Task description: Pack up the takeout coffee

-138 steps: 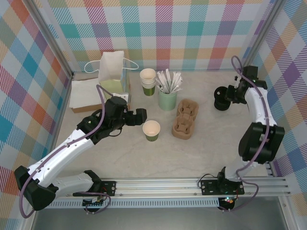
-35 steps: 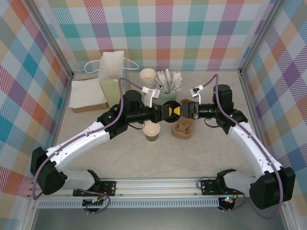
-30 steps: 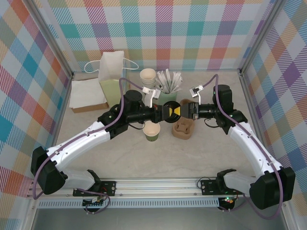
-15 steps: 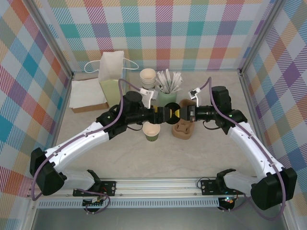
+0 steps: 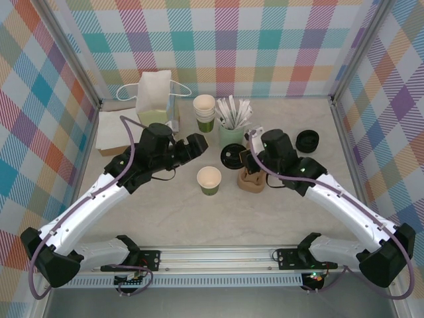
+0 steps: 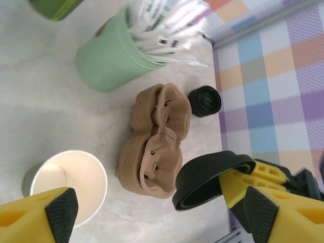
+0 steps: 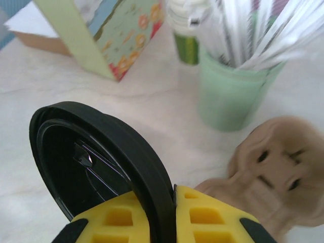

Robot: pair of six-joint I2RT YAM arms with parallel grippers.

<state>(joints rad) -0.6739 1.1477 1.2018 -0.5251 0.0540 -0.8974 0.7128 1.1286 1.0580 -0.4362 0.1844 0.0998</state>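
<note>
So the coffee cup point(image 5: 209, 179) sits upright on the tabletop point(image 5: 199, 218), no lid on it, cream inside showing. It's roughly in the middle, just left of the brown pulp carriers point(image 5: 255, 173) and a bit in front of the mint cup of stirrers point(image 5: 231, 136). You can see it in the left wrist view too point(image 6: 68, 185), down in the corner next to the carriers point(image 6: 154, 149).

The right jaws are clenched on the rim of the black lid point(image 5: 232, 156), which hangs in the air tilted on edge, up and to the right of the cup and not touching it. The right wrist view shows it well: the lid point(image 7: 101, 157) is pinched between the two yellow fingers point(image 7: 207, 215), hollow side facing the camera.

The left jaws are spread wide with nothing between them, off to the left of the lid.

Further back there's a stack of cups point(image 5: 205, 111), a paper bag point(image 5: 156, 98), and more black lids point(image 5: 307, 141) over on the right.
</note>
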